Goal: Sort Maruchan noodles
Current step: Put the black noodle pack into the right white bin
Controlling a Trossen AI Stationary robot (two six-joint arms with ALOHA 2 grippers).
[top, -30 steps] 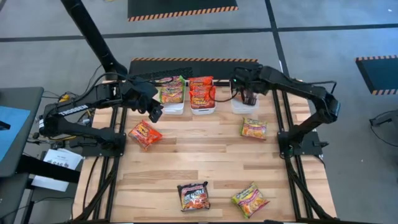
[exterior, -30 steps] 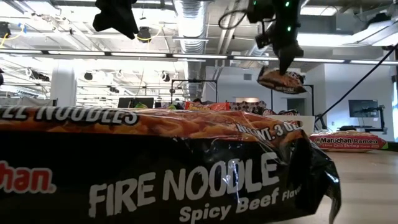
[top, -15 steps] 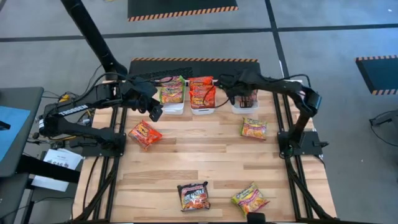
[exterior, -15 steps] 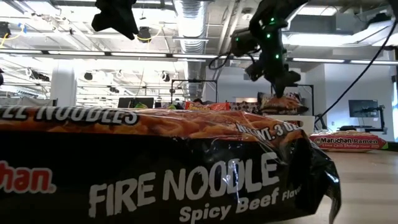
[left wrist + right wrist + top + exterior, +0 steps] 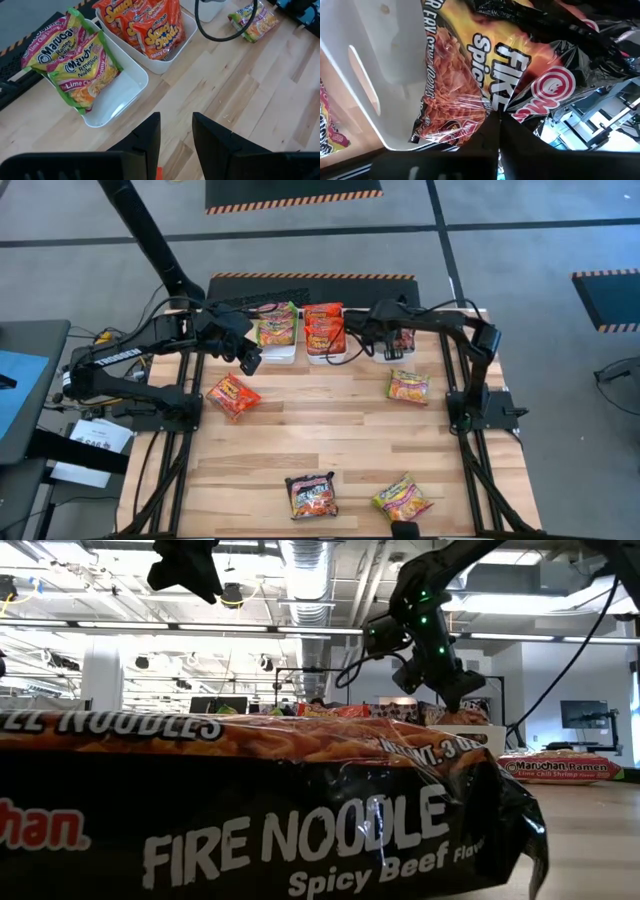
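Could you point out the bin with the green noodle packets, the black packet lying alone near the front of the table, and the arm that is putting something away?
bin [image 5: 117, 97], left wrist view, bare floor.
black packet [image 5: 311, 495], high view, middle.
right gripper [image 5: 388, 348], high view, at its tip.

Even, bright overhead light is seen in the high view; only short soft shadows are cast on the desk [image 5: 330, 430]. In the low view, ceiling strip lights [image 5: 250, 630] are blown out w/ glare, and the arms are rendered as dark silhouettes vs. the bright room. The black packet [image 5: 250, 810] up close is slightly soft. Specular glare is caught on glossy wrappers [image 5: 470, 75] in the right wrist view; the near edge is blurred.
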